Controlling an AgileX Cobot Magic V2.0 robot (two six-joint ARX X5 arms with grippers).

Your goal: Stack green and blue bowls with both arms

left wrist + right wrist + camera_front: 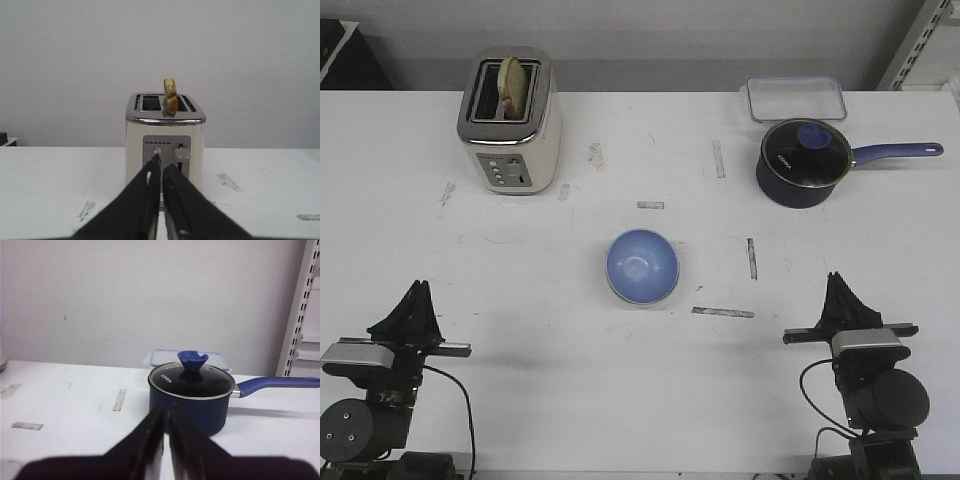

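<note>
Nearest the front camera, the left gripper (417, 290) and the right gripper (839, 282) sit at the near edge of the tabletop (520, 400), one at each side. Both have their jaws pressed together and hold nothing; the wrist views confirm this, with the left gripper (161, 167) pointing at the toaster and the right gripper (166, 410) pointing at the saucepan.

In the middle of the tabletop, between the two arms and well apart from both, sits the blue bowl (642, 266), upright and open side up. A thin pale rim shows along its near lower edge, which may be the green bowl beneath it, but I cannot tell that for certain; no separate green bowl appears anywhere in view. Judging from this, the stack is either already made with both arms parked, or the green bowl is simply out of sight.

Far left stands a cream toaster (510, 120) with a slice of bread (515, 85) in one slot. Far right is a dark navy saucepan (804, 163) with a glass lid, and behind it a clear lidded container (796, 98).

The only readable writing is white lettering on the saucepan's rim (166, 379), apparently "KONKA". The toaster's control panel (166, 150) carries marks too small to read.
</note>
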